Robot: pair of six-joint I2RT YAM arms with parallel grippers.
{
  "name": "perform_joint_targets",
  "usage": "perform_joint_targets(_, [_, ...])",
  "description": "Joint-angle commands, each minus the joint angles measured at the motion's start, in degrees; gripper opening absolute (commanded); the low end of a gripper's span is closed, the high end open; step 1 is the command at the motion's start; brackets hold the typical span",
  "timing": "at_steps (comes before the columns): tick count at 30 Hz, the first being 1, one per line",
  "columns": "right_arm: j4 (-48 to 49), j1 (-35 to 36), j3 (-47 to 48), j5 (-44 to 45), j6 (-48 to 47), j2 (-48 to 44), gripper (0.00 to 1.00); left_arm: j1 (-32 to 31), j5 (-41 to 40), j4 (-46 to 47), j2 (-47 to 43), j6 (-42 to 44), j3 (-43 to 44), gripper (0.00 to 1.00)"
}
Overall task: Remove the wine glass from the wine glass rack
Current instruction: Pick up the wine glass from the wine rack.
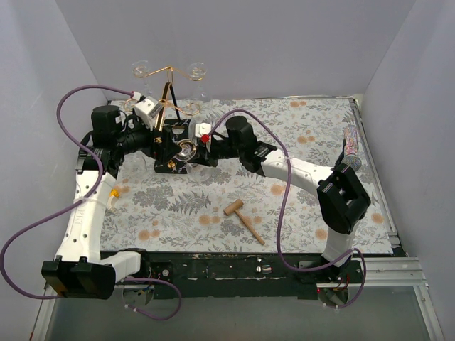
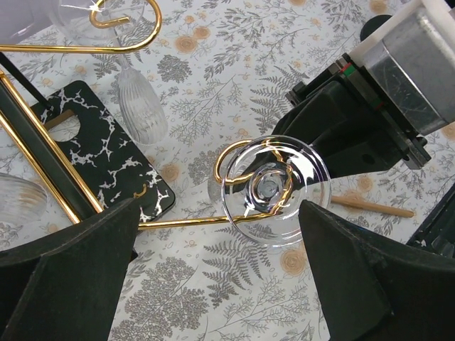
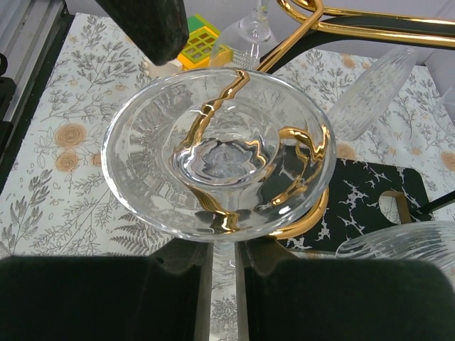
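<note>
Left wrist view: wine glass (image 2: 274, 188) hung foot-up in wine glass rack (image 2: 99, 153) scroll, bare tablecloth (image 2: 234, 298) at 6 o'clock. Left gripper (image 2: 219, 209) spread wide, empty, flanking foot rim. Right gripper (image 3: 222, 259) pinched narrow around stem.

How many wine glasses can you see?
5 in the right wrist view: one wine glass on a gold hook of the rack, one at the top edge, one to its right, one at the lower right corner, one cut off at the right edge. More may be hidden.
</note>
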Motion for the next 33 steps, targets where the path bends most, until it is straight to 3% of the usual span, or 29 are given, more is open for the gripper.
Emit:
perform_joint_targets(1, [2.4,1.53,4.84,0.7,-0.99,0.18,0.01,-0.2,-1.51,0.03,-2.56,0.77,1.55,0.95])
perform_joint_targets(15, [5.65,1.62,8.88,6.16,1.64,4.75,0.01,-0.2,-5.47,0.65,-3.35,-0.2,1.03,0.95])
perform_joint_targets(19, [7.23,1.19,9.06,6.95,6.89,6.34,0.01,-0.2,-6.96,1.0,-3.53,-0.63,0.94,0.95])
perform_joint_targets(28, [16.28,-0.48,8.18,-2.98,10.86,9.68,0.01,-0.2,-10.74,1.09,-4.23,-1.34,1.82,0.95])
perform_joint_targets(33, [26.81,-2.33,5.55,-4.39,19.3,10.91,0.01,-0.2,-12.94,2.32,-4.84,-2.22,1.2,0.95])
